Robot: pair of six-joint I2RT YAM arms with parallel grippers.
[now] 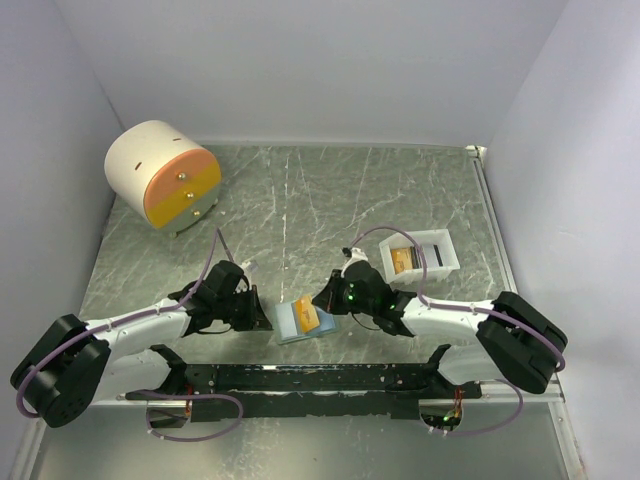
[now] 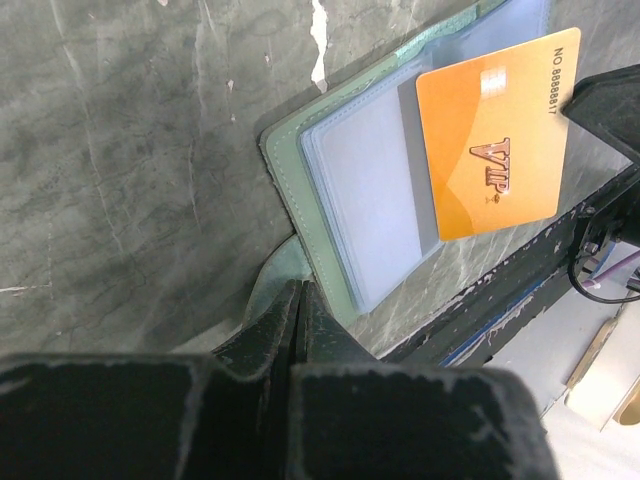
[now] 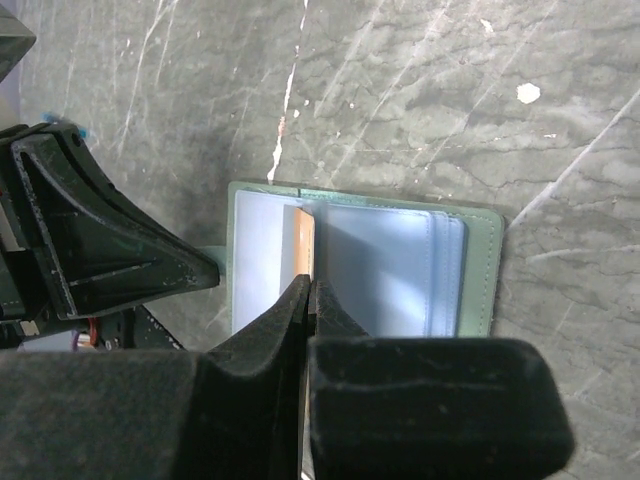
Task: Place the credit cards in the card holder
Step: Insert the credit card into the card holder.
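Observation:
The card holder (image 1: 291,322) lies open on the table near the front edge, sage green outside and pale blue inside. My left gripper (image 1: 262,317) is shut on the green flap at its left edge; in the left wrist view the gripper (image 2: 300,286) pinches that flap beside the holder (image 2: 350,190). My right gripper (image 1: 327,300) is shut on an orange-gold credit card (image 1: 308,317) marked VIP (image 2: 495,130), held tilted over the blue pockets. In the right wrist view the gripper (image 3: 311,283) holds the card (image 3: 305,245) edge-on over the holder (image 3: 400,265).
A small white tray (image 1: 436,241) stands at the right with another orange card (image 1: 402,260) in it. A round cream-and-orange drawer cabinet (image 1: 165,175) stands at the back left. The black rail (image 1: 300,378) runs along the near edge.

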